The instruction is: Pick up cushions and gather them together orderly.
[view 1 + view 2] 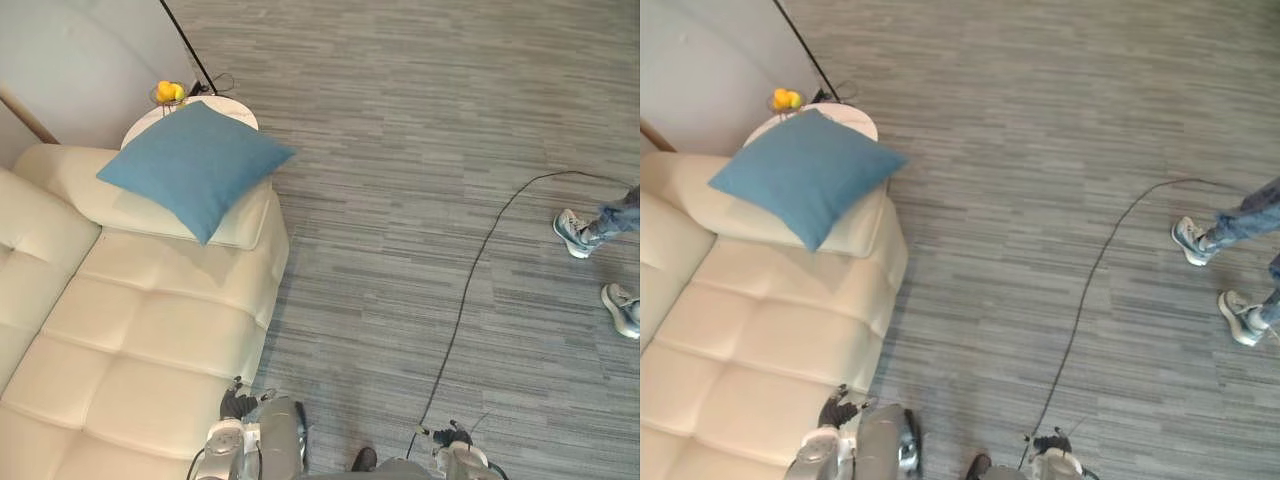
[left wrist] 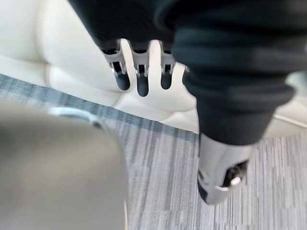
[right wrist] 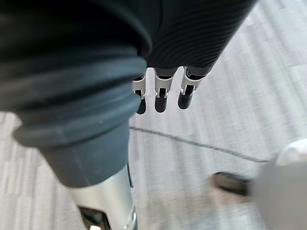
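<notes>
While both arms hang low at the near edge of the head views, neither hand holds anything.

Left hand (image 2: 142, 82): fingers straight and slack, side by side, thumb (image 2: 221, 175) set apart, nothing between them. Past the fingertips its wrist view shows the cream sofa (image 1: 150, 330) seat edge and a strip of grey carpet (image 1: 420, 150). The hand sits just beside the sofa's near edge; can't tell whether it touches.

Right hand (image 3: 160, 98): fingers relaxed and straight, thumb (image 3: 106, 191) apart, empty. It hangs over bare carpet, well apart from the sofa.

Blue cushion (image 1: 195, 165): lies at the sofa's far end, resting tilted on the cream padded roll there; can't tell whether that roll is the armrest or a separate cream cushion. One corner overhangs toward the seat, another points toward the carpet side. It's well apart from both hands.

Just behind the cushion is a small round white side table (image 1: 238, 108), partly hidden by it, with a yellow object (image 1: 168, 91) on its far rim; too small to identify.

Off to the right, a person's two light sneakers (image 1: 572, 232) stand on the carpet, with jeans showing above them, well clear of the sofa.
</notes>
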Available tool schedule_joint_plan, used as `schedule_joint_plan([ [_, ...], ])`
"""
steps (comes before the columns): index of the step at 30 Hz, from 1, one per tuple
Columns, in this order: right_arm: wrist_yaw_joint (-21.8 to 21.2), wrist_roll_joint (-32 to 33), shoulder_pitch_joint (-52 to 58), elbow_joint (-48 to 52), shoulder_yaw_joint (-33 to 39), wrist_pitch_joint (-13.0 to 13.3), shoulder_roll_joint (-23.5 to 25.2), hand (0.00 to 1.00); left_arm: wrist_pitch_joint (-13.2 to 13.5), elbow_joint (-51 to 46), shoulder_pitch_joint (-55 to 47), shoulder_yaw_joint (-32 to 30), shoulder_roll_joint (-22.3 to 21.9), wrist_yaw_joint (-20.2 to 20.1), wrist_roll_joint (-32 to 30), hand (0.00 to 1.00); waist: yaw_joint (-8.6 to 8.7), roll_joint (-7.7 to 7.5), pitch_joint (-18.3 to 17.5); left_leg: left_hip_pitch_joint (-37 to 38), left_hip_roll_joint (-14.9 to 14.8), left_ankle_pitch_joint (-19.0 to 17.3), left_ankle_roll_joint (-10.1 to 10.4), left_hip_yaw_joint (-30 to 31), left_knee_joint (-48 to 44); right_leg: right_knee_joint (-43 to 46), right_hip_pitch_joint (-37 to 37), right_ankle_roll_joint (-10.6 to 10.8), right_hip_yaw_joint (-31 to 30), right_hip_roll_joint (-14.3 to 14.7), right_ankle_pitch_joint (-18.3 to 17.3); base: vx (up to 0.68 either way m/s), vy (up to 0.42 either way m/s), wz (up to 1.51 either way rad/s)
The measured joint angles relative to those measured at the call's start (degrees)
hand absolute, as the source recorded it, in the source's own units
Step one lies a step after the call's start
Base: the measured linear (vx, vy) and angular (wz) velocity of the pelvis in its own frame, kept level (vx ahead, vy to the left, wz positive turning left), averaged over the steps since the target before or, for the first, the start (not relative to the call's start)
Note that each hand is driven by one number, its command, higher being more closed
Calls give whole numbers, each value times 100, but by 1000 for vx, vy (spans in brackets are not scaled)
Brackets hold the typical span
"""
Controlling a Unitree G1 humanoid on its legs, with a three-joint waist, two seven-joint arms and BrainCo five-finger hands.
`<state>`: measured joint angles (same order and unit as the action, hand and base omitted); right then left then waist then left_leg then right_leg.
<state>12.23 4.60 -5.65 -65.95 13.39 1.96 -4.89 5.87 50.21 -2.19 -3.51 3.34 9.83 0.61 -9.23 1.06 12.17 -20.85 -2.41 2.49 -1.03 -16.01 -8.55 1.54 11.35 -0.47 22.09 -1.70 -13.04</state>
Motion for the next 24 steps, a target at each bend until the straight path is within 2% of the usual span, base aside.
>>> schedule_joint_plan([
  [1,1,-5,-80,4,-15,2,113,0,-7,24,95,-46,39,2,-9,0,-59,-175,60,134,149,220,-267,-53,32,-95,180,102,-72,-104,-2,555,51,-3],
  [2,-4,-13,-116,37,-12,21,184,0,-9,53,154,-90,75,-5,-6,0,-24,-318,52,96,261,-22,-399,12,-185,-29,195,353,-69,-256,192,665,75,12],
  [3,-8,-16,-110,42,-12,30,190,0,-9,48,161,-126,64,-7,-2,0,-25,-334,61,73,262,-156,-419,30,-340,45,205,411,-105,-285,228,548,122,27],
  [4,-18,-20,-34,64,-3,27,194,0,-12,67,149,-227,30,-4,1,0,-27,-339,63,131,243,-554,-429,49,-834,771,150,516,-260,-405,227,550,144,20],
  [5,-43,-27,48,98,-4,27,204,0,-17,134,144,-223,52,-2,8,0,-21,-338,62,360,219,-884,-420,86,-1085,2094,-169,792,-346,-594,288,555,147,19],
  [6,-50,-31,79,125,-5,27,207,0,-23,153,145,-219,70,-2,5,0,-12,-340,59,455,218,-974,-424,109,-1127,2574,-320,936,-368,-684,401,543,121,20],
  [7,-87,-92,160,203,-5,30,200,0,-60,228,147,-179,96,-6,0,0,45,-348,55,752,238,-1254,-401,256,-1190,4218,-900,1205,-478,-935,566,636,91,33],
  [8,-101,-135,231,213,-3,28,177,0,-127,284,147,-160,166,-3,1,0,91,-360,64,1189,305,-1412,-363,411,-1048,5485,-1427,870,-406,-1196,336,609,66,43],
  [9,-105,-139,267,213,-4,24,162,0,-145,327,137,-154,165,-4,2,0,135,-354,65,1393,333,-1420,-362,477,-933,5653,-1551,722,-313,-1292,229,482,29,46],
  [11,-108,-144,301,215,-5,21,135,0,-158,348,76,-92,156,1,11,0,206,-300,94,1868,325,-1417,-355,597,-624,5453,-1775,534,-81,-1385,-46,287,-13,38],
  [12,-108,-143,312,216,-4,17,135,0,-161,350,59,-79,166,0,11,0,242,-274,110,2119,297,-1416,-355,693,-504,4961,-1965,462,-25,-1359,-208,377,-78,54],
  [13,-110,-143,325,222,-4,17,130,0,-160,347,73,-59,150,1,11,0,293,-223,128,2302,261,-1417,-355,918,-448,4059,-2255,481,-193,-1210,-228,373,-115,58],
  [14,-112,-134,329,226,0,23,129,0,-159,346,87,-43,142,1,11,0,307,-235,121,2337,248,-1418,-355,974,-449,3782,-2325,484,-284,-1139,-222,345,-185,83],
  [16,-126,-126,330,394,-10,26,78,0,-148,336,140,68,112,-1,1,0,383,-100,99,2402,54,-1578,-116,1449,-459,2142,-2640,599,-1154,-655,170,419,-317,118],
  [17,-124,-126,378,401,-6,26,64,0,-141,357,135,72,100,2,-12,0,423,-173,70,2506,64,-1863,184,1798,-472,1150,-2629,732,-1766,-570,807,443,-391,135],
  [18,-126,-124,411,396,-7,26,65,0,-141,384,100,68,105,3,-13,0,415,-234,43,2540,88,-2001,269,1920,-507,1119,-2629,741,-1867,-588,1170,456,-444,140],
  [19,-142,-128,408,394,-11,23,10,0,-158,496,63,63,8,11,-15,0,427,-84,10,2583,-14,-2124,339,2172,-684,1542,-2633,542,-1751,-510,1289,359,-386,95],
  [20,-152,-138,399,408,-6,28,-39,0,-128,475,-78,32,-98,8,-12,0,374,88,-135,2432,-167,-2119,347,2311,-1031,1737,-2616,418,-1476,-507,918,363,-352,80],
  [21,-153,-141,392,411,-7,28,-43,0,-127,473,-86,25,-112,9,-14,0,376,107,-144,2366,-179,-2118,348,2324,-1135,1760,-2602,410,-1425,-506,879,288,-249,83],
  [22,-153,-143,392,442,-5,28,-46,0,-127,450,-94,-28,-208,8,-29,0,403,163,-156,1936,-309,-2083,400,2305,-1904,1815,-2518,340,-1155,-504,702,321,-305,103],
  [23,-150,-128,412,444,-8,28,-38,0,-130,417,-73,-166,-305,6,-33,0,423,340,-138,1318,-603,-1821,510,2031,-3183,1762,-2239,220,-817,-390,564,289,-294,106],
  [24,-152,-139,419,448,-8,27,-31,0,-125,371,-84,-234,-329,7,-5,0,400,377,-138,1121,-745,-1637,481,1849,-3594,1700,-2106,177,-755,-322,513,273,-263,77],
])
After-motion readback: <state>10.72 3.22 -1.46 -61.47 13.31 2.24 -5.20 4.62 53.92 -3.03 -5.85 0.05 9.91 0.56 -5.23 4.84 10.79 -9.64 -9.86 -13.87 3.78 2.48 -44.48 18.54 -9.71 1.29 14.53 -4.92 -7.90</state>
